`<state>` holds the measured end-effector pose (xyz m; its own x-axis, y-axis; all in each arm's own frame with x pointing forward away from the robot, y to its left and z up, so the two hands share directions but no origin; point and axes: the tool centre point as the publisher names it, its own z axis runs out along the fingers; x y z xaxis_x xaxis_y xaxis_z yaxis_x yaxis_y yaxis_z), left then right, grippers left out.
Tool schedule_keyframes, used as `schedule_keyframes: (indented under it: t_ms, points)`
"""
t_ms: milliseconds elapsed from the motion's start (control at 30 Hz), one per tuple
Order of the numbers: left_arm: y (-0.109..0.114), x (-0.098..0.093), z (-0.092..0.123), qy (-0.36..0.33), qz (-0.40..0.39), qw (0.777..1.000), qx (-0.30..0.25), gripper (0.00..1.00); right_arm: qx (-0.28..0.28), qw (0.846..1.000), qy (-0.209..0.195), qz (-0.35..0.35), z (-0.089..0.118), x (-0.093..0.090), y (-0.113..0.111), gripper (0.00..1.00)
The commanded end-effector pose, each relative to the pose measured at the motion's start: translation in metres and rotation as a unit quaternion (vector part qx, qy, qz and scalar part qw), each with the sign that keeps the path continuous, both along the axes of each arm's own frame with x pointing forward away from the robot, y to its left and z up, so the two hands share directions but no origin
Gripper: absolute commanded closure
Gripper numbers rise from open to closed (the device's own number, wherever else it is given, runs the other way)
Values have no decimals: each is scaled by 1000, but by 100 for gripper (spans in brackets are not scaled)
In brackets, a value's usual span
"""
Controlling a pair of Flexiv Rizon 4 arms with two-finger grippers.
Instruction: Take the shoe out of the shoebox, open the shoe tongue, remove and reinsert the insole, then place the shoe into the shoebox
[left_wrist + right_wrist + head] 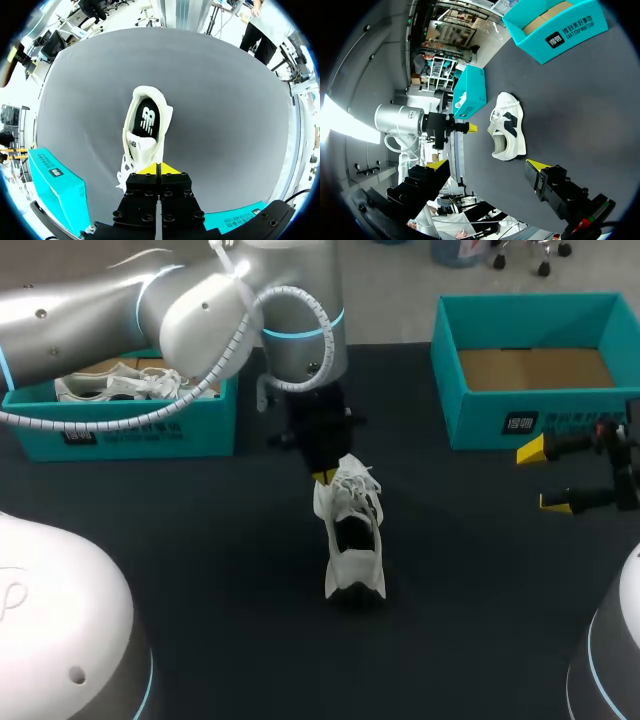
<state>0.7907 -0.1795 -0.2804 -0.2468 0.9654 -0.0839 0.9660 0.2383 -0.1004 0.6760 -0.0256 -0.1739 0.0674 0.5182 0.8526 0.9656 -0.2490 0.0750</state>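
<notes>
A white shoe stands on the black table near its middle, heel toward the front edge. My left gripper hangs shut just over the shoe's laces and tongue. In the left wrist view the shut yellow tips sit right behind the raised tongue of the shoe, and the dark insole shows inside. In the right wrist view, a small gap shows between the left gripper and the shoe. My right gripper stands wide open at the right, empty and well away from the shoe, as the right wrist view's own gripper also shows.
A teal shoebox at the back left holds another white shoe. A second teal shoebox at the back right shows only its brown cardboard floor. The right gripper hovers just in front of that box.
</notes>
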Motion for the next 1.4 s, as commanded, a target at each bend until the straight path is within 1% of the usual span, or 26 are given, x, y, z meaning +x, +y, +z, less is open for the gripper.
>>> schedule_keyframes:
  t_ms: [33, 67, 533, 567, 633, 667, 700, 733, 767, 1167, 1200, 1233, 1267, 1400]
  points:
    - [-9, -9, 9, 42, 371, 919, 124, 100, -2, 1000, 1, -2, 0, -1, 1, 0]
    - [-3, -14, 11, 40, 466, 876, 121, 100, -2, 1000, 1, -2, 0, -1, 1, 0]
    - [-3, -14, 11, 40, 466, 876, 121, 100, -2, 1000, 1, -2, 0, -1, 1, 0]
    - [-3, -14, 13, 32, 530, 842, 100, 100, -2, 1000, 1, -2, 0, -1, 1, 0]
    - [-2, -19, 14, 16, 601, 794, 86, 100, -2, 1000, 1, -2, 0, -1, 1, 0]
    - [-1, -22, 16, 10, 649, 757, 74, 100, -2, 1000, 1, -2, 0, -1, 1, 0]
    - [1, -25, 18, 22, 675, 735, 61, 100, -2, 1000, 1, -2, 0, -1, 1, 0]
    - [3, -28, 20, 29, 717, 695, 47, 100, -2, 1000, 1, -2, 0, -1, 1, 0]
    - [4, -30, 21, 25, 737, 674, 36, 100, -2, 1000, 1, -2, 0, -1, 1, 0]
    - [4, -30, 21, 25, 737, 674, 36, 100, -2, 1000, 1, -2, 0, -1, 1, 0]
    - [3, -36, 21, 34, 737, 674, 33, 100, -2, 1000, 1, -2, 0, -1, 1, 0]
    - [1, -41, 20, 32, 732, 680, 31, 100, -2, 1000, 1, -2, 0, -1, 1, 0]
    - [0, -46, 19, 33, 737, 675, 25, 100, -2, 1000, 1, -2, 0, -1, 1, 0]
    - [-5, -64, 16, 31, 722, 691, 31, 100, -2, 1000, 1, -2, 0, -1, 1, 0]
